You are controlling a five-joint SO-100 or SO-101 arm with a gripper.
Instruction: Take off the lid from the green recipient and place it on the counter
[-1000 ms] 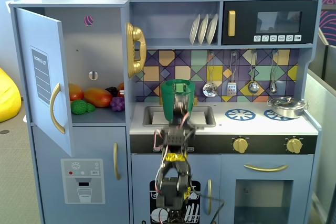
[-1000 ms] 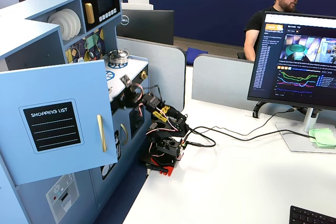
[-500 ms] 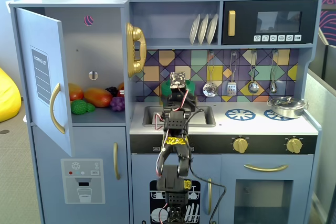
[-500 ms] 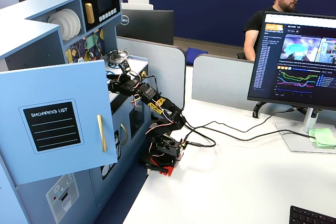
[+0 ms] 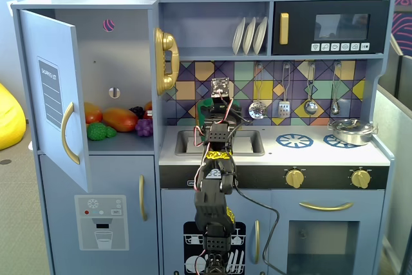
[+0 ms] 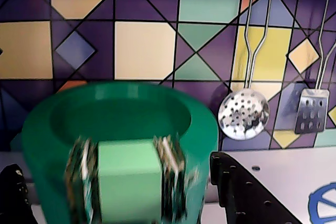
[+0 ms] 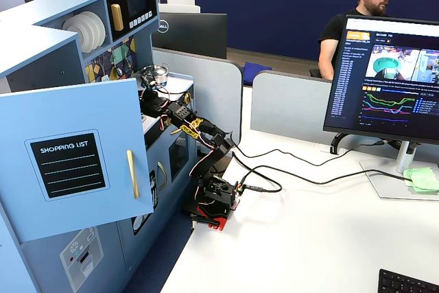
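Note:
In the wrist view the green recipient (image 6: 121,124) fills the lower middle, with its light green handle strip (image 6: 128,179) facing the camera. Its top looks like a dark hollow, but that is the lid, still on it. My gripper (image 6: 115,171) is open, with one black finger (image 6: 13,195) at the pot's left side and the other (image 6: 244,192) at its right. I cannot tell whether they touch it. In a fixed view the gripper (image 5: 215,113) is over the back of the sink (image 5: 248,141), and the arm hides all but a green sliver of the pot (image 5: 201,113). The counter (image 5: 277,154) is grey-white.
A silver pan (image 5: 351,132) sits on the right burner ring. A skimmer (image 6: 243,114) and a spatula (image 6: 311,109) hang on the tiled back wall. The fridge door (image 5: 55,94) stands open with toy food inside. The other fixed view shows the arm's base (image 7: 216,193) on a white desk.

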